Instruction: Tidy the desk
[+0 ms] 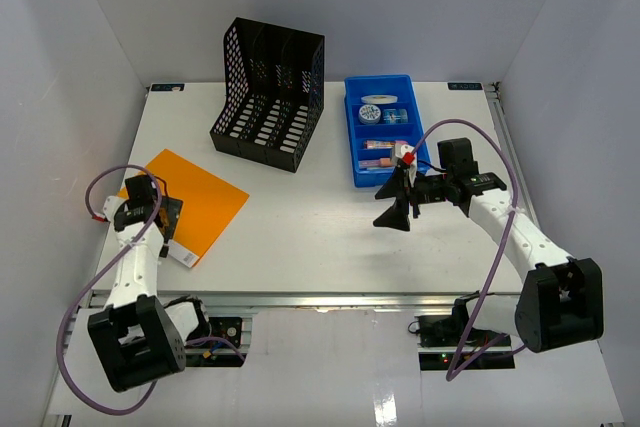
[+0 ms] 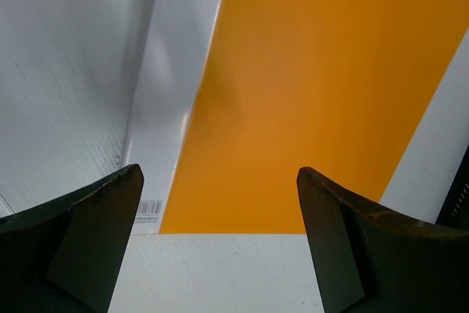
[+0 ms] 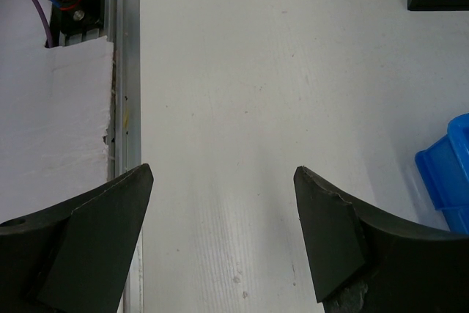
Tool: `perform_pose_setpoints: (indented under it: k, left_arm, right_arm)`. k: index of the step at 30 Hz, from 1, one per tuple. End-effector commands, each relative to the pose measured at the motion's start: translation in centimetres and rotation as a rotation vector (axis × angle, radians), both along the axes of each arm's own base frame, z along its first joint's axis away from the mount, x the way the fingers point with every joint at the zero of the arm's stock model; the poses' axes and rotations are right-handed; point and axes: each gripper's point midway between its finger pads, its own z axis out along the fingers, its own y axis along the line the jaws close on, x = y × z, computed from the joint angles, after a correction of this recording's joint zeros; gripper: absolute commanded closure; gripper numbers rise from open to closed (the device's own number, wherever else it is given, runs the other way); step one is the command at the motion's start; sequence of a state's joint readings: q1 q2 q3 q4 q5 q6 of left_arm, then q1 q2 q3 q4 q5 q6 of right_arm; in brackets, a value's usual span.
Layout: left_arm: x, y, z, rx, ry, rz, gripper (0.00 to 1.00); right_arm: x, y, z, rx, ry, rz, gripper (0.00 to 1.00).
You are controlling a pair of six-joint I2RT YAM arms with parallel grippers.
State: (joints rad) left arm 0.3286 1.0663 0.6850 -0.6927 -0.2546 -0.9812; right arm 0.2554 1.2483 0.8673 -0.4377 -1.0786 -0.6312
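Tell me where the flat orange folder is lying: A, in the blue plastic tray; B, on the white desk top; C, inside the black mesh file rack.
B: the flat orange folder lies directly on the large white desk, beneath the open left hand.

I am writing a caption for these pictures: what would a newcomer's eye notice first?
A bright orange folder lies flat on the left of the white desk, with the left arm's fingers open above its left side. At the far side stand a black mesh file rack and, to its right, a blue tray holding small items. The right arm's fingers hang open beside the tray's near corner.
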Motion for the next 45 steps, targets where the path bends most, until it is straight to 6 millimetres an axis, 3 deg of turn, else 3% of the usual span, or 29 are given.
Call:
perform_pose_setpoints:
  k: [1, 8, 18, 22, 26, 30, 35, 40, 43, 45]
  left_arm:
    - [0.6, 1.3, -0.8, -0.016, -0.023, -0.042, 0.03]
    - [-0.5, 2.4, -4.3, -0.075, 0.016, -0.055, 0.05]
    - [0.6, 1.8, -6.5, -0.138, -0.044, -0.166, 0.08]
    - [0.9, 1.3, -7.1, -0.206, -0.078, -0.203, 0.25]
    - [1.2, 0.9, -7.8, -0.266, -0.096, -0.234, 0.54]
    - [1.5, 0.6, -7.9, -0.305, -0.124, -0.262, 0.76]
    - [2.1, 0.6, -7.0, -0.290, -0.179, -0.310, 0.85]
    - [3.0, -0.6, -5.5, -0.309, -0.267, -0.398, 0.98]
    - [3.2, -1.3, -4.7, -0.322, -0.305, -0.433, 1.00]
    - [3.3, -2.1, -4.4, -0.358, -0.332, -0.448, 1.00]
  right_arm:
    - [0.0, 0.0, -0.4, 0.005, 0.005, 0.005, 0.16]
    - [0.1, 0.0, -0.7, 0.003, 0.016, 0.006, 0.16]
    - [-0.2, 0.1, -0.8, 0.008, 0.036, 0.021, 0.16]
    - [-0.2, 0.2, -0.6, 0.012, 0.033, 0.026, 0.16]
    - [-0.3, 0.2, -0.5, 0.014, 0.035, 0.029, 0.16]
    - [-0.6, 0.2, -0.5, 0.018, 0.045, 0.040, 0.16]
    - [-0.7, 0.2, -0.4, 0.017, 0.043, 0.051, 0.16]
    - [-1.0, 0.2, -0.6, 0.011, 0.025, 0.059, 0.16]
    - [-2.2, 1.1, -1.9, -0.066, -0.009, 0.108, 0.16]
    - [-3.3, 2.7, -3.0, -0.126, -0.065, 0.170, 0.16]
